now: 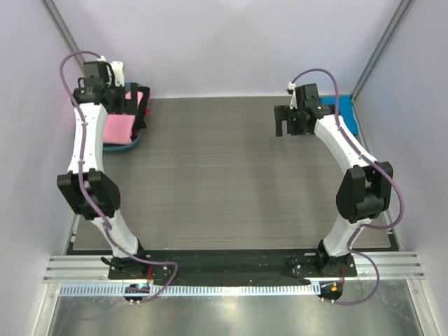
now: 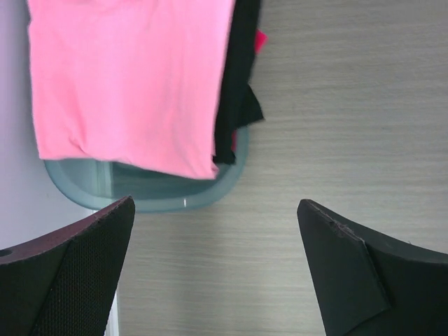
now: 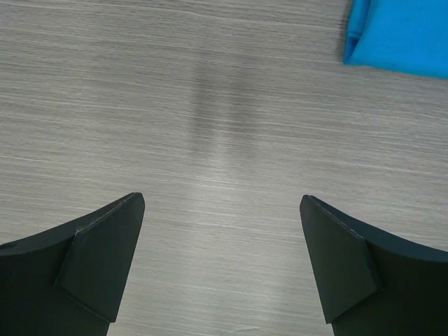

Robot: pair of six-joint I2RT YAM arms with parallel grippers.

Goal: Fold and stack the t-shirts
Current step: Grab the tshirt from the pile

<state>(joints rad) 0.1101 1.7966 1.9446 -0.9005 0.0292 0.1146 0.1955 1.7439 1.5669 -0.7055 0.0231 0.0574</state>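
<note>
Left pincer [image 2: 215, 210] is being held open near teal tub [image 2: 161, 197], right pincer [image 3: 222, 203] open above tabletop [image 3: 210, 105] | pink t-shirt [image 2: 126, 77] is lying in tub, blue t-shirt [image 3: 402, 31] at tabletop's far-right edge | risk: black cloth [image 2: 238, 84] being snagged with pink.

Pink t-shirt [image 2: 126, 84] soft matt cloth; table [image 3: 210, 105] matt woodgrain.
</note>
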